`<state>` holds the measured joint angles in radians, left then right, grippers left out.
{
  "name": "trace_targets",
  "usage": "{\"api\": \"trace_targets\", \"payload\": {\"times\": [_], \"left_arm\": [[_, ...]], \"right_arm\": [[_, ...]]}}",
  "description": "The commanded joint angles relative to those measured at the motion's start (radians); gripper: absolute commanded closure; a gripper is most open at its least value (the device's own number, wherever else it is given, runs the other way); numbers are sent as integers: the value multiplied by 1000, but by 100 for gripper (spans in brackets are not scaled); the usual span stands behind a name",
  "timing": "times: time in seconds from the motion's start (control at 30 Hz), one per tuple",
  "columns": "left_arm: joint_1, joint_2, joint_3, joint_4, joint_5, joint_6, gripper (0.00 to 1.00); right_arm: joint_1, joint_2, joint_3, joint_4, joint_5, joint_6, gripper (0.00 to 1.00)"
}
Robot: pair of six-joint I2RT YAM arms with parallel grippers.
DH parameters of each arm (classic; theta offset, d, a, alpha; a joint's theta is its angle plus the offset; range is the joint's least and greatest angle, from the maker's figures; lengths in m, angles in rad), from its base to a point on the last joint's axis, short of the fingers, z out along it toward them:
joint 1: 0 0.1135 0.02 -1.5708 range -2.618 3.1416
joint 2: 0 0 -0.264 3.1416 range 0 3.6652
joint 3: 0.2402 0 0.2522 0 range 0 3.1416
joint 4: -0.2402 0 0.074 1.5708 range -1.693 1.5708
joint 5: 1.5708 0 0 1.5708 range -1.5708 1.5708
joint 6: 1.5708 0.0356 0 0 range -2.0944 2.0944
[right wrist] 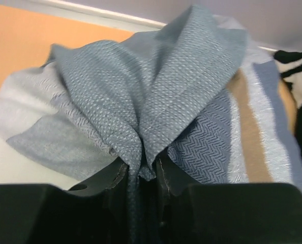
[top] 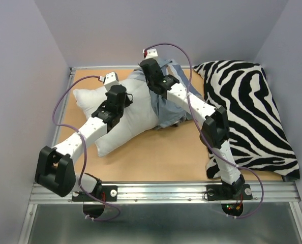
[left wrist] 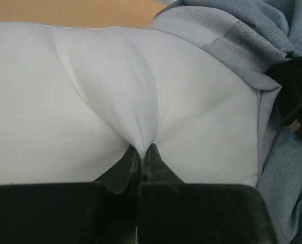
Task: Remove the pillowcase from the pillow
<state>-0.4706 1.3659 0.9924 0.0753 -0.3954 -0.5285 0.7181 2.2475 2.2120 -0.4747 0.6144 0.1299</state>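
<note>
The white pillow (top: 125, 124) lies on the left half of the table, its right end still inside the blue-grey pillowcase (top: 167, 109). My left gripper (left wrist: 142, 148) is shut on a pinch of the pillow's white fabric (left wrist: 141, 91), with the pillowcase's hem (left wrist: 232, 56) just to its right. My right gripper (right wrist: 142, 165) is closing on a bunched fold of the pillowcase (right wrist: 156, 86), whose plaid tan and blue stripes (right wrist: 247, 132) show at the right. In the top view the left gripper (top: 124, 101) sits on the pillow and the right gripper (top: 156, 86) on the pillowcase at the back.
A black-and-white zebra-striped cushion (top: 247, 112) fills the right side of the table under the right arm's elbow. Grey walls enclose the table on the left, back and right. An aluminium rail (top: 161, 190) runs along the near edge.
</note>
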Motion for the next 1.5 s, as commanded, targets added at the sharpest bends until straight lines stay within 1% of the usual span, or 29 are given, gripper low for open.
{"api": "trace_targets", "payload": {"times": [0.0, 0.1, 0.13, 0.2, 0.23, 0.27, 0.33, 0.47, 0.6, 0.63, 0.83, 1.0, 1.17, 1.23, 1.47], "left_arm": [[-3, -169, -20, -38, -53, 33, 100], [10, -254, -40, -66, -53, 30, 100], [23, -293, -52, -71, -53, 27, 100], [42, -335, -60, -109, -54, 16, 100], [58, -382, -63, -115, -54, 12, 100], [64, -407, -72, -126, -69, 12, 100], [76, -467, -66, -144, -86, 10, 100], [81, -527, -31, -230, -155, 16, 100], [89, -615, -23, -281, -236, 7, 100], [90, -616, -20, -290, -249, 7, 100], [93, -706, 41, -358, -332, 15, 100], [93, -732, 110, -414, -324, 18, 100], [93, -818, 181, -428, -290, 36, 100], [95, -818, 207, -451, -292, 48, 100], [93, -852, 294, -479, -261, 50, 100]], "right_arm": [[-91, -5, 113, -74, 226, -52, 75], [-173, -15, 136, -123, 213, 8, 77], [-218, -22, 129, -145, 203, 26, 78], [-264, -48, 86, -162, 144, 88, 79], [-287, -58, 66, -165, 124, 108, 80], [-328, -65, 51, -166, 86, 141, 81], [-380, -80, 9, -168, 38, 166, 82], [-436, -74, -14, -170, -5, 211, 83], [-473, -69, -38, -170, -42, 237, 84], [-480, -68, -44, -170, -48, 243, 84], [-601, -91, -98, -174, -168, 304, 88], [-635, -77, -86, -177, -211, 318, 88], [-661, -20, -87, -188, -260, 344, 90], [-661, -9, -92, -186, -275, 364, 91], [-674, 21, -68, -188, -314, 379, 92]]}}
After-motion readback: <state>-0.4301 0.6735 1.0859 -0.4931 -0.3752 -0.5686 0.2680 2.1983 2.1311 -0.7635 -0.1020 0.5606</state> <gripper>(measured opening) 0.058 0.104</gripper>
